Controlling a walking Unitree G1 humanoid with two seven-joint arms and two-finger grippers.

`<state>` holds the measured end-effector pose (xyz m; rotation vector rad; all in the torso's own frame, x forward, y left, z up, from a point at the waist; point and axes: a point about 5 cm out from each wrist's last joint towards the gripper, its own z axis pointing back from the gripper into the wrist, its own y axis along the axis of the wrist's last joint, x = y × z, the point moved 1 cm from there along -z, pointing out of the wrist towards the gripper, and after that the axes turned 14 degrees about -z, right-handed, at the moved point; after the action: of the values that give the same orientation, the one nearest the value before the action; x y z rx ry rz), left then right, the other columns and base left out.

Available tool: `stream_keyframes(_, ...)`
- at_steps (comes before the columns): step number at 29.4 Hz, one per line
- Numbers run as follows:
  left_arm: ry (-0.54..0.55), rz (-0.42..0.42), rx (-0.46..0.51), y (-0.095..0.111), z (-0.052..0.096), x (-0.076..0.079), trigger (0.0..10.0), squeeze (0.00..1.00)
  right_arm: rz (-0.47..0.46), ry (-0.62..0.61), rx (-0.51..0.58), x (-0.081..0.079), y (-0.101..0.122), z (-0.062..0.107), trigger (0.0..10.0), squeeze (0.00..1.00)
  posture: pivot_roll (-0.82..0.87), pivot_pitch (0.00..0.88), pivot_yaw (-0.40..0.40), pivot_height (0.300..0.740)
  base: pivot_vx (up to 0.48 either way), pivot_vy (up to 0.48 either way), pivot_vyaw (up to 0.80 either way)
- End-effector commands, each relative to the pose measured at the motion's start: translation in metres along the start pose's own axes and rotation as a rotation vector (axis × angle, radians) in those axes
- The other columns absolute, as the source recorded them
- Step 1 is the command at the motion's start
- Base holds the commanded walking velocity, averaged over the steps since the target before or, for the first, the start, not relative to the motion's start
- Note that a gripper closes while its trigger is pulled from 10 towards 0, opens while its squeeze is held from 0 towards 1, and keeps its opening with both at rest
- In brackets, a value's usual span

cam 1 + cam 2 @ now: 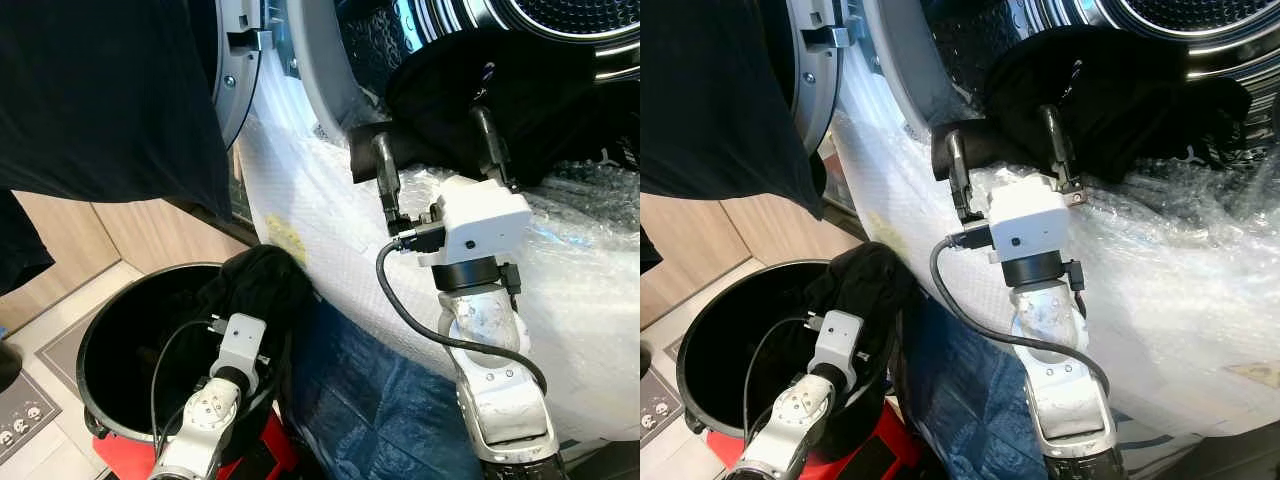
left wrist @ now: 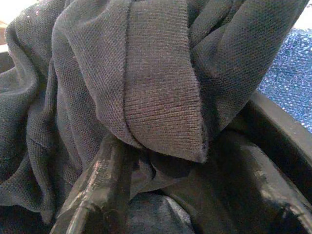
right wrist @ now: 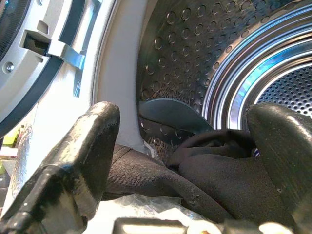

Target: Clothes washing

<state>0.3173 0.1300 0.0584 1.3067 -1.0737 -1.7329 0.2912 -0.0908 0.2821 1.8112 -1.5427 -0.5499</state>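
Washing machine: a front loader wrapped in bubble wrap (image 1: pixel 330 230), its round opening toward 1 o'clock of the left eye view; the perforated steel drum (image 3: pixel 195 53) shows inside, and the open door (image 1: pixel 240 70) stands at about 11 o'clock.

Dark garment at the drum mouth (image 1: pixel 1110 100): black cloth heaped on the lower lip of the opening, partly inside the drum and partly spilling out over the bubble wrap.

Right gripper (image 1: pixel 440 165): raised to the drum mouth, at about 1 o'clock from the picture's centre. Its two black fingers (image 3: pixel 83 146) are spread wide, one on each side of the dark garment; the cloth lies between them and neither finger is pressed in on it.

Laundry basket (image 1: pixel 105 345): a round black tub on the floor at about 7 o'clock, just beside the front of the washing machine.

Dark knit garment (image 2: pixel 146 83): draped over the basket's rim on the side nearest the machine, at about 8 o'clock, bunched in folds with a ribbed hem hanging down.

Left gripper (image 2: pixel 161 195): low at the basket's rim, at about 7 o'clock, pushed into the dark knit garment. One finger (image 2: pixel 97 185) lies under the folds and the cloth covers the tips, but the fingers are parted.

Blue cloth (image 1: pixel 360 400): crumpled against the machine's front between the basket and the right arm, at about 6 o'clock.

Black hanging fabric (image 1: pixel 100 90): covers the corner at about 10 o'clock, in front of the door.
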Motion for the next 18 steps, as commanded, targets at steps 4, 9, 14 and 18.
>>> stream_keyframes(4,-0.024,-0.006,-0.01,-0.0018,0.0001,0.0053,10.0,0.0,0.028,0.009,0.008,-0.0032,0.0004,-0.0018,10.0,0.0,0.03,0.123,-0.028,0.74,0.0,0.0,0.0)
stream_keyframes(9,-0.023,-0.007,-0.01,-0.0018,-0.0001,0.0049,10.0,0.0,0.014,0.007,0.008,-0.0053,-0.0002,-0.0032,10.0,0.0,0.03,0.123,-0.026,0.74,0.0,0.0,0.0)
stream_keyframes(14,-0.023,-0.007,-0.011,-0.002,-0.0001,0.0045,10.0,0.0,0.022,0.013,0.011,-0.0069,-0.0003,-0.0043,10.0,0.0,0.03,0.123,-0.026,0.74,0.0,0.0,0.0)
stream_keyframes(18,-0.021,-0.006,-0.008,-0.0008,-0.0008,0.0044,10.0,0.0,0.012,0.01,-0.006,-0.0073,-0.0036,-0.0027,10.0,0.0,0.03,0.121,-0.027,0.74,0.0,0.0,0.0)
